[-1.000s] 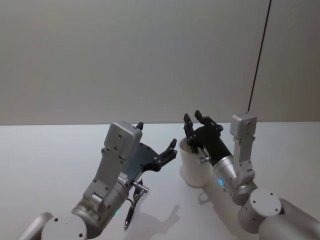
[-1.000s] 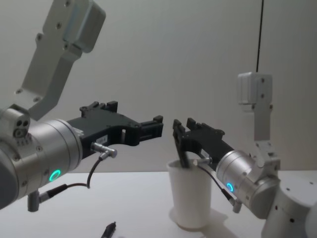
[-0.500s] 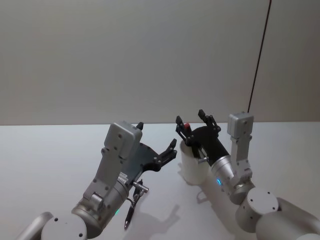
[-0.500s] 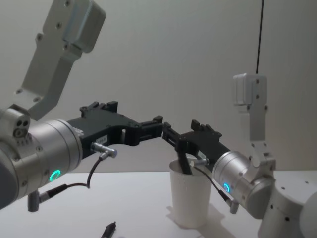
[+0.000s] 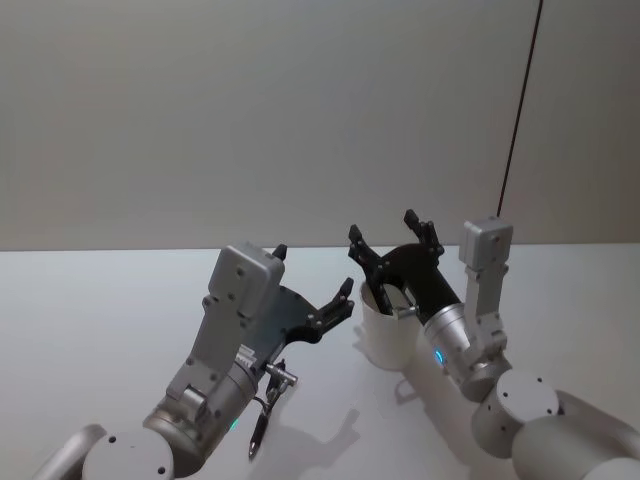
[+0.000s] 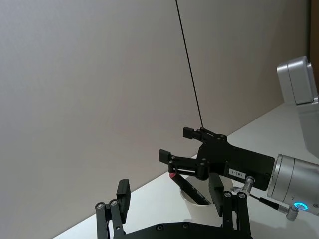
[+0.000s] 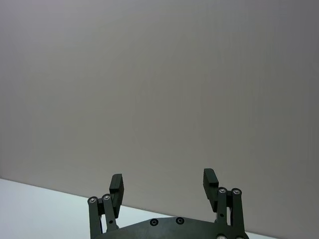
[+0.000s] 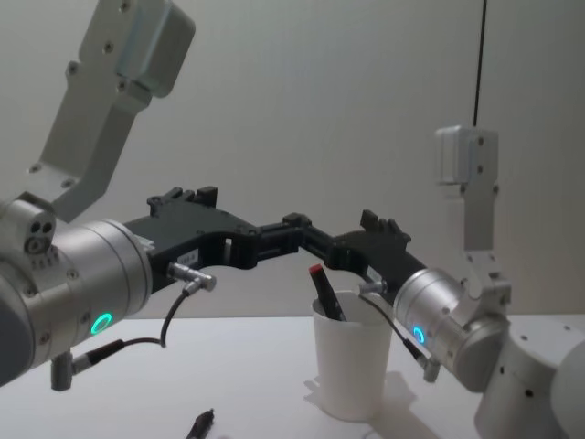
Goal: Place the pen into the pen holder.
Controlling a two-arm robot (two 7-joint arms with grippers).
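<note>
Nearest you, a dark spare pen lies flat on the white tabletop, close by the left arm's wrist. Beyond it your left gripper hangs in the air off the tabletop. Its fingers are spread wide with nothing between them, and it points right, toward the cup. The cup stands upright on the tabletop, right of centre. The pen is inside it, leaning against the rim, with its red end poking out above the rim on the left side. Your right gripper hovers just above the cup's mouth, fingers apart and clear of the pen, holding nothing. Farthest back, a thin black cord hangs down the plain wall on the right.
</note>
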